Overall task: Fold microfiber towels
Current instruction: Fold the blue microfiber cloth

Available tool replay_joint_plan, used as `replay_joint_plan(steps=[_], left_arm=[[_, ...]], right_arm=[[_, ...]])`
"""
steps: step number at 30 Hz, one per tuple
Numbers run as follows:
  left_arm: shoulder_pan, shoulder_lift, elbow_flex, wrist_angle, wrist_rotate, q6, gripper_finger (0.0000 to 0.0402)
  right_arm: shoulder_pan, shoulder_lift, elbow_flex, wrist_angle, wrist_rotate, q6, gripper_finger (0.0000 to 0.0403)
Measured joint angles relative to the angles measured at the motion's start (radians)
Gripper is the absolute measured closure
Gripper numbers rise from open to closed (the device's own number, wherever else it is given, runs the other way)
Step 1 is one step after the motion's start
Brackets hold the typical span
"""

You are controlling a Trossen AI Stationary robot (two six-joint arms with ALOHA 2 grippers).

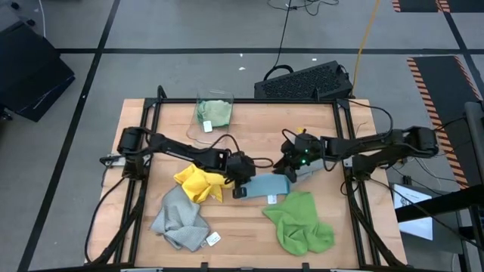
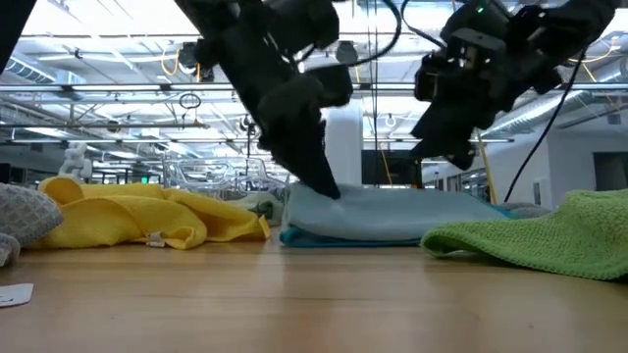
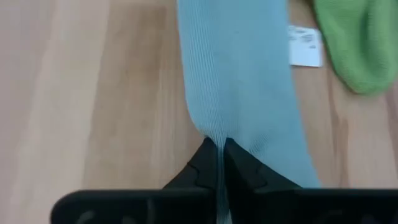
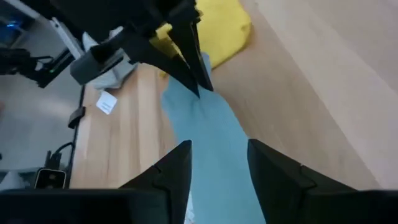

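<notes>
The light blue towel [image 1: 266,186] lies mid-table as a narrow folded strip, finely ribbed, between the yellow towel [image 1: 198,182] and the bright green towel [image 1: 301,221]. The left gripper [image 3: 219,163] is clenched on its end edge; the right gripper [image 4: 219,163] hovers over the other end, fingers apart

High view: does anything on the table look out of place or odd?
One pale green towel sits bunched in the clear bin at the table's far edge, apart from the other towels. Otherwise nothing stands out.
</notes>
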Motion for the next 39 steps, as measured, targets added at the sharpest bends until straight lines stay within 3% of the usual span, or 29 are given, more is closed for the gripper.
replay_joint_plan(steps=[10, 18, 22, 27, 29, 32, 39], left_arm=[[0.000, -0.038, 0.001, -0.025, -0.003, 0.069, 0.0390], [-0.001, -0.040, 0.002, -0.018, 0.010, 0.107, 0.0394], [0.000, -0.041, 0.002, -0.022, 0.006, 0.103, 0.0385], [0.004, -0.041, 0.002, -0.026, 0.005, 0.020, 0.0379], [0.013, -0.041, 0.002, -0.026, 0.049, -0.042, 0.0377], [0.017, -0.061, 0.002, -0.043, 0.062, -0.103, 0.0353], [0.020, -0.221, 0.003, -0.069, -0.081, -0.139, 0.0253]], right_arm=[[-0.068, 0.269, 0.000, 0.244, -0.208, -0.088, 0.0172], [-0.069, 0.425, 0.000, 0.367, -0.282, -0.104, 0.0174], [-0.069, 0.448, -0.001, 0.372, -0.311, -0.121, 0.0216], [-0.061, 0.441, -0.001, 0.369, -0.339, -0.122, 0.0341], [-0.061, 0.428, -0.001, 0.369, -0.339, -0.109, 0.0384], [-0.061, 0.390, -0.001, 0.363, -0.339, -0.077, 0.0385], [-0.061, 0.253, -0.001, 0.354, -0.446, 0.045, 0.0395]])
